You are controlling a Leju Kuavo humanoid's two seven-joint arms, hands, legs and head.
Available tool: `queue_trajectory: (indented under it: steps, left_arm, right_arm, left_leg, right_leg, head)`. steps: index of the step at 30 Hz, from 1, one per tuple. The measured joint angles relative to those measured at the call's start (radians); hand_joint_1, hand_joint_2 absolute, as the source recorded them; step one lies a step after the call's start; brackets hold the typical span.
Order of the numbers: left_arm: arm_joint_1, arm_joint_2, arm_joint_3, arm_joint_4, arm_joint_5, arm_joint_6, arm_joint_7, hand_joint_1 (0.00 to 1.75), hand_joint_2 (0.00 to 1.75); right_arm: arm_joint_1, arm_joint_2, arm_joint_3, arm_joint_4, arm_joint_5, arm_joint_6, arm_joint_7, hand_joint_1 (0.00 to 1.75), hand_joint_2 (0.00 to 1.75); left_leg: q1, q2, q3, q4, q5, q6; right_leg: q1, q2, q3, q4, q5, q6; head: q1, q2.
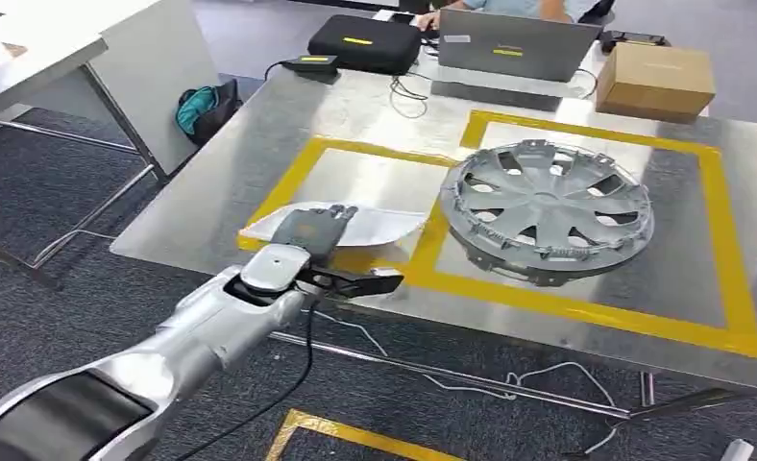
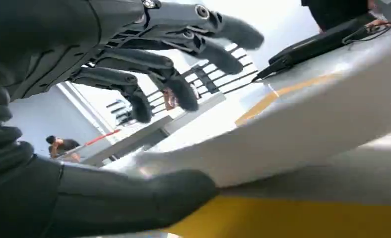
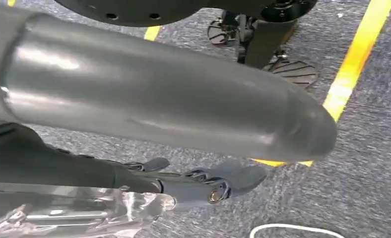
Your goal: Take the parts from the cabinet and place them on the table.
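Observation:
A flat white part [image 1: 389,227] lies in the left yellow-taped square of the steel table [image 1: 375,115]. My left hand [image 1: 307,236] is at its near edge. The fingers [image 2: 154,59] are spread just above the white part [image 2: 293,134] with a gap between, and the thumb [image 2: 134,198] sits low at the table's yellow tape. A grey wheel cover [image 1: 548,206] rests in the right taped square. My right hand [image 3: 208,181] hangs over the carpet, its fingers stretched out and its thumb [image 3: 159,94] apart, gripping nothing that I can see.
At the table's far end stand a laptop [image 1: 519,43], a black case [image 1: 365,43] and a cardboard box [image 1: 655,79], with a person behind them. A teal bag [image 1: 197,108] leans by the side table. Cables [image 1: 471,379] trail on the floor under the near edge.

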Motion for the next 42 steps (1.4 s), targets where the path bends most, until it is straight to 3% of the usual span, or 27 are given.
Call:
queue_trajectory:
  steps: [5,6,9,12,16,18,20,26,30,34,35,36,37,39,40,41,42]
  left_arm:
    - [-0.004,0.0,0.0,0.016,0.003,0.0,0.0,0.0,1.75]
    - [-0.004,0.0,0.0,0.018,0.003,0.0,0.0,0.0,0.0]
    - [-0.004,0.0,0.0,0.023,0.009,0.003,-0.006,0.0,0.0]
    - [-0.002,-0.005,0.008,0.024,0.04,0.036,-0.055,0.0,0.0]
    - [0.04,-0.025,0.063,-0.019,0.183,0.111,-0.222,0.0,0.0]
    - [0.101,-0.027,0.095,-0.106,0.278,0.116,-0.314,0.0,0.0]
    - [0.179,-0.015,0.11,-0.23,0.352,0.105,-0.359,0.0,0.0]
    - [0.434,0.065,0.19,-0.655,0.475,0.051,-0.383,0.0,0.0]
    - [0.584,0.093,0.323,-0.836,0.539,0.03,-0.417,0.0,0.0]
    - [0.705,0.101,0.49,-0.952,0.733,0.006,-0.545,0.0,0.0]
    - [0.722,0.099,0.524,-0.97,0.755,-0.003,-0.57,0.0,0.0]
    - [0.736,0.099,0.549,-0.981,0.762,-0.007,-0.582,0.0,0.0]
    - [0.75,0.099,0.577,-0.996,0.764,-0.004,-0.584,0.0,0.0]
    - [0.786,0.097,0.632,-1.007,0.785,0.015,-0.586,0.0,0.0]
    - [0.8,0.095,0.671,-1.008,0.81,0.021,-0.594,0.0,0.0]
    - [0.813,0.092,0.712,-1.006,0.84,0.021,-0.608,0.0,0.0]
    - [0.821,0.09,0.763,-1.0,0.871,0.024,-0.629,0.0,0.0]
  right_arm:
    - [0.0,0.0,0.0,0.0,0.0,0.0,0.003,0.0,0.0]
    - [0.0,0.0,0.0,0.0,0.0,0.0,0.003,0.0,0.0]
    - [0.0,0.0,0.0,0.0,0.0,0.001,0.008,0.0,0.0]
    - [0.0,0.0,0.0,0.001,0.0,0.001,0.035,0.0,0.0]
    - [0.002,0.0,0.0,0.002,-0.021,-0.003,0.041,0.0,0.0]
    - [0.004,0.005,-0.003,0.002,-0.038,-0.008,0.042,0.0,0.0]
    - [0.007,0.01,-0.009,0.002,-0.05,-0.013,0.049,0.0,0.0]
    - [0.027,0.037,-0.045,0.002,-0.082,-0.02,0.076,0.0,0.0]
    - [0.037,0.055,-0.055,0.001,-0.078,-0.014,0.09,0.0,0.0]
    - [0.046,0.071,-0.061,-0.001,-0.066,-0.01,0.078,0.0,0.0]
    - [0.047,0.073,-0.061,-0.002,-0.065,-0.01,0.077,0.0,0.0]
    - [0.05,0.075,-0.062,-0.003,-0.064,-0.009,0.077,0.0,0.0]
    - [0.048,0.077,-0.062,-0.003,-0.061,-0.008,0.077,0.0,0.0]
    - [0.041,0.079,-0.063,-0.003,-0.057,-0.005,0.078,0.0,0.0]
    - [0.039,0.082,-0.064,-0.003,-0.056,-0.005,0.078,0.0,0.0]
    - [0.039,0.084,-0.066,-0.003,-0.055,-0.005,0.077,0.0,0.0]
    - [0.039,0.086,-0.069,-0.003,-0.054,-0.005,0.075,0.0,0.0]
  left_leg:
    - [0.0,0.0,0.0,0.0,0.0,0.0]
    - [0.0,0.0,0.0,0.0,0.0,0.0]
    - [0.0,0.0,0.0,0.0,0.0,0.0]
    - [0.0,0.0,0.0,0.0,0.0,0.0]
    - [0.0,0.0,0.0,0.0,0.0,0.0]
    - [0.0,0.0,0.0,0.0,0.0,0.0]
    - [0.0,0.0,-0.001,0.0,-0.001,0.0]
    - [0.0,0.0,-0.001,0.0,-0.004,0.002]
    - [-0.004,0.0,-0.001,0.0,-0.005,0.004]
    - [-0.012,0.001,0.001,0.0,-0.003,0.014]
    - [-0.002,0.005,0.006,-0.013,0.004,0.022]
    - [-0.001,0.011,0.009,-0.015,0.013,0.026]
    - [0.001,0.011,0.009,-0.015,0.014,0.028]
    - [0.0,0.018,0.007,-0.014,0.014,0.028]
    - [0.0,0.02,0.005,-0.014,0.015,0.027]
    - [0.001,0.02,0.004,-0.013,0.017,0.024]
    - [0.002,0.019,0.002,-0.013,0.019,0.021]
  right_leg:
    - [0.0,0.0,0.0,0.0,0.0,0.0]
    - [0.0,0.0,0.0,0.0,0.0,0.0]
    - [0.0,0.0,0.0,0.0,0.0,0.0]
    - [0.0,-0.001,0.0,0.0,0.0,0.0]
    - [0.0,0.0,0.0,0.0,0.0,0.0]
    - [0.0,0.0,0.0,0.0,0.0,0.0]
    - [0.0,0.0,0.0,0.0,-0.001,0.0]
    - [-0.001,0.0,-0.001,0.0,-0.003,0.0]
    - [-0.005,0.0,0.0,0.0,-0.004,0.002]
    - [-0.012,0.004,0.001,-0.007,-0.001,0.013]
    - [-0.009,0.003,0.0,-0.004,-0.004,0.016]
    - [-0.006,-0.032,-0.011,0.016,-0.026,0.015]
    - [-0.006,-0.055,-0.03,0.072,-0.075,0.015]
    - [-0.007,-0.072,-0.092,0.241,-0.169,0.018]
    - [-0.007,-0.073,-0.109,0.301,-0.192,0.02]
    - [-0.008,-0.073,-0.105,0.313,-0.19,0.02]
    - [-0.009,-0.073,-0.077,0.281,-0.169,0.02]
  head:
    - [0.0,0.0]
    - [0.0,0.0]
    - [0.0,0.0]
    - [0.0,0.0]
    - [0.0,0.0]
    - [0.0,0.0]
    - [0.0,0.0]
    - [0.0,0.0]
    - [0.0,0.0]
    - [-0.001,0.0]
    - [-0.002,0.0]
    - [0.001,0.0]
    - [0.009,0.0]
    - [0.012,0.0]
    - [0.013,0.0]
    - [0.013,0.0]
    - [0.013,0.0]
